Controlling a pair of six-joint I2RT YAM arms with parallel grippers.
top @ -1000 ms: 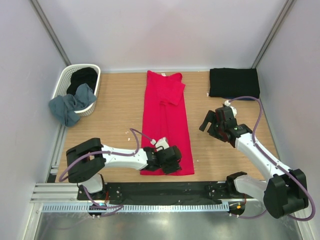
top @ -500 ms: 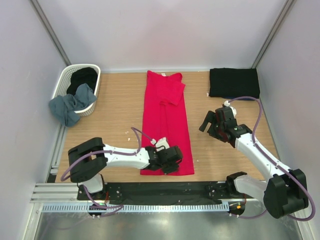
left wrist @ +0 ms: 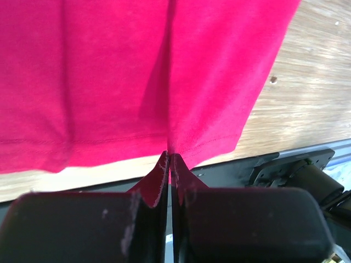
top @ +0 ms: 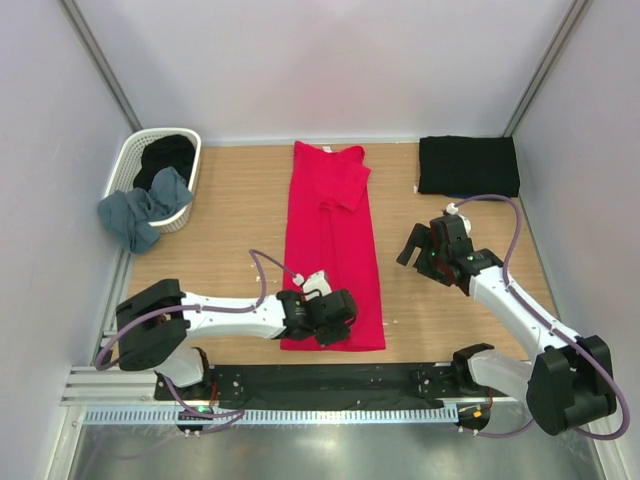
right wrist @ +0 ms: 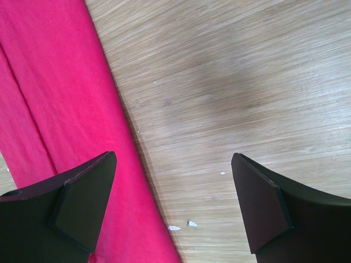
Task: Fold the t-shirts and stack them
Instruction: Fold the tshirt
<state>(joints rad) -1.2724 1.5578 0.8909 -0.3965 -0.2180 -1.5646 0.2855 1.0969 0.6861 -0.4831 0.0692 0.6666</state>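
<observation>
The crimson-red t-shirt [top: 333, 235] lies as a long narrow strip down the middle of the table, sleeves folded in. My left gripper [top: 322, 325] is shut on its near hem; the left wrist view shows the red cloth [left wrist: 137, 76] pinched into a ridge between the closed jaws. My right gripper [top: 418, 245] is open and empty above bare wood, just right of the shirt's edge [right wrist: 49, 109]. A folded black t-shirt [top: 468, 165] lies at the back right. A grey-blue t-shirt [top: 140, 212] hangs over the basket's side, and a black one [top: 165, 155] lies inside it.
The white lattice basket [top: 130, 160] stands at the back left by the wall. A black strip [top: 330, 378] and metal rail run along the table's near edge. Small white flecks [right wrist: 181, 226] lie on the wood by the shirt.
My left arm has drawn slightly to the left and its gripper has shifted a little with the hem. The right arm has barely moved.
</observation>
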